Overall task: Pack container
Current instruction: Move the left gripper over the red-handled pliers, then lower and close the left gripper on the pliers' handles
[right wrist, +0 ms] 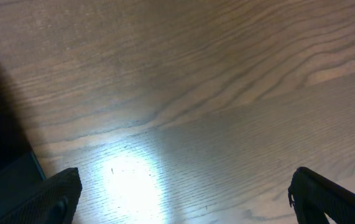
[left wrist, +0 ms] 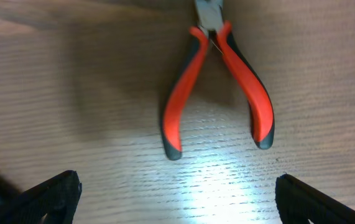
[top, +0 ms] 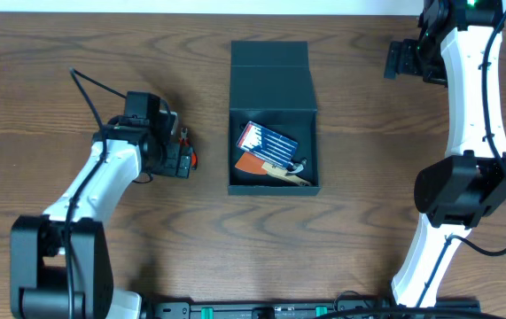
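The left gripper (left wrist: pixel 177 196) hangs with its jaws wide apart, and the red-handled pliers (left wrist: pixel 182 93) lie just ahead of it with their splayed handles pointing back toward it. It should descend square and straddle both handles before closing. The container (top: pixel 270 84) sits open-topped to the claw's right, with its long axis running away from the arm bases and its lid flap at the far end.

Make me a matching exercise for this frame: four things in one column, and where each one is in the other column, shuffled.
Things
1. pliers
2. blue packet
3. left gripper
4. right gripper

Places
A. inside the container
B. open over bare wood
C. lying on the table, outside the container
D. open above the red handles

Pairs: 1-C, 2-A, 3-D, 4-B
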`<action>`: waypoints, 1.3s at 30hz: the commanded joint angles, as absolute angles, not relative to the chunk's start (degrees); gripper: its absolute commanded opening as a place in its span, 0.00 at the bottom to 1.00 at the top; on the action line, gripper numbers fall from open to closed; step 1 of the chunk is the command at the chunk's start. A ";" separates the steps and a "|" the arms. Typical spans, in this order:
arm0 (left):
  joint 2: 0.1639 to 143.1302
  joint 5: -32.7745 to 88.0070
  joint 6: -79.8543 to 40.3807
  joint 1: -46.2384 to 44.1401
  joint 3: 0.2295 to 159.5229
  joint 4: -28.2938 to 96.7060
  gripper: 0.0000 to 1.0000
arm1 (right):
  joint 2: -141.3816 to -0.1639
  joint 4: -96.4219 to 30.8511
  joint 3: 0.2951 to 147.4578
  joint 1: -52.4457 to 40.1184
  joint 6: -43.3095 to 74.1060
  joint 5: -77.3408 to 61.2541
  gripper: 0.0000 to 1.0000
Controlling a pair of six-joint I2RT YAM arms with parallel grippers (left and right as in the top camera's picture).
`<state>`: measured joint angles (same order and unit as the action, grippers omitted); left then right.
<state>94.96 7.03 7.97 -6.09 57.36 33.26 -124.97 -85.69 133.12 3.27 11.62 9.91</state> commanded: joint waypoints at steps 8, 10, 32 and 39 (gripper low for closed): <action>98.65 7.60 14.59 -5.85 58.98 29.39 0.99 | -123.42 -85.71 134.23 3.03 12.62 10.07 0.99; 99.26 6.07 14.59 -5.85 58.98 28.56 0.98 | -123.42 -85.71 134.26 3.03 12.62 10.07 0.99; 104.53 2.28 18.87 -5.80 59.00 22.68 0.98 | -123.42 -85.71 134.26 3.03 12.62 10.07 0.99; 104.60 2.33 18.87 -5.80 59.00 21.50 0.98 | -123.42 -85.71 134.26 3.03 12.64 10.07 0.99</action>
<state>103.66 2.96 17.93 -6.09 57.87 21.63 -124.97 -85.69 133.12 3.27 11.64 9.91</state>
